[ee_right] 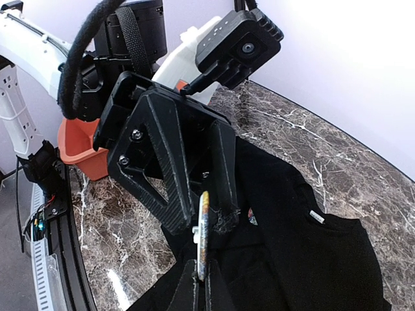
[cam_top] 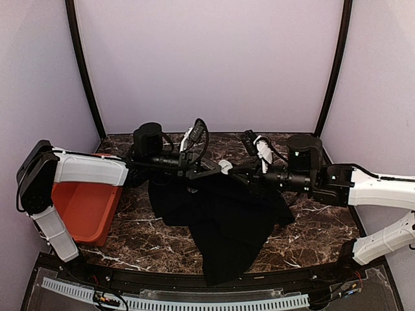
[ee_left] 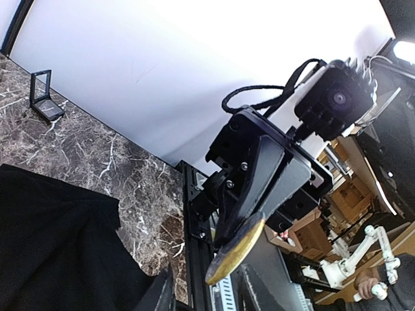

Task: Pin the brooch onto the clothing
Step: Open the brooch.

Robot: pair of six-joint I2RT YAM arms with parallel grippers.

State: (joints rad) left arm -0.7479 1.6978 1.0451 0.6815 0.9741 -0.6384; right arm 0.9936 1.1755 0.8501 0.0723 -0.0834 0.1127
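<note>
The right end effector point(ee_left: 246, 220) clamps the brooch point(ee_left: 233, 253) above the shirt point(ee_right: 292, 259) — likely so the left end effector point(ee_right: 200, 210), jaws apart, can take it.

Twin arms in glossy white shells, the left arm point(cam_top: 84, 170) and the right arm point(cam_top: 382, 191), give way to black forearms, each with a squat black cylindrical motor housing point(cam_top: 148, 139). The left gripper point(ee_right: 204, 223) has matte black triangular fingers point(ee_right: 162, 168) fixed with silver screws, and a braided black cable point(ee_right: 84, 58) runs to it. The right gripper point(ee_left: 249, 223) is black too, with a boxy black wrist camera point(ee_left: 334, 97) and a looped black cord point(ee_left: 259, 97).
</note>
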